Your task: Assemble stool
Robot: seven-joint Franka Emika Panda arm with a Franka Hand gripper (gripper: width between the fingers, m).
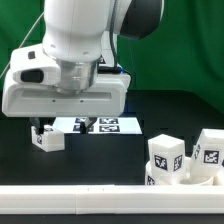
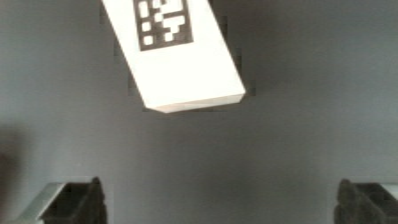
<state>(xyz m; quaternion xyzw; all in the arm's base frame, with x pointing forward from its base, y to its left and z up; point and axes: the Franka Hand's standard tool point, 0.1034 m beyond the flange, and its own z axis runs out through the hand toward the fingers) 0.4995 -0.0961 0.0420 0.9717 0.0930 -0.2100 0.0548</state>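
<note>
Hovering low over the desk [image 1: 112, 152], the arm is carrying its pincer [image 2: 217, 205] spread wide & pinching nothing; both fingers are showing in the wrist view w/ only bare desk between them. A loose leg [image 1: 47, 138] is lying just off the marker board [image 1: 100, 125], on the exterior view's left of it, right under the arm. In the wrist view this leg [image 2: 178, 52] is sitting ahead of the fingers, not between them, & skewed vs. the closing line, tag face up. The seat [image 1: 190, 176] is resting well apart from the marker board, toward the exterior view's right & nearer the camera, w/ two other legs [image 1: 165, 155] standing up from it; can't tell if they're fully socketed. A long white bar [image 1: 90, 190] is running along the front, also nearer the camera than the marker board. Step in hand, prob.: lining up to pick the loose leg. Next move is calling for a wrist turn to square the fingers w/ the leg's long sides, a short advance so they're straddling it, then descent & closing before carrying it over to the seat.
</note>
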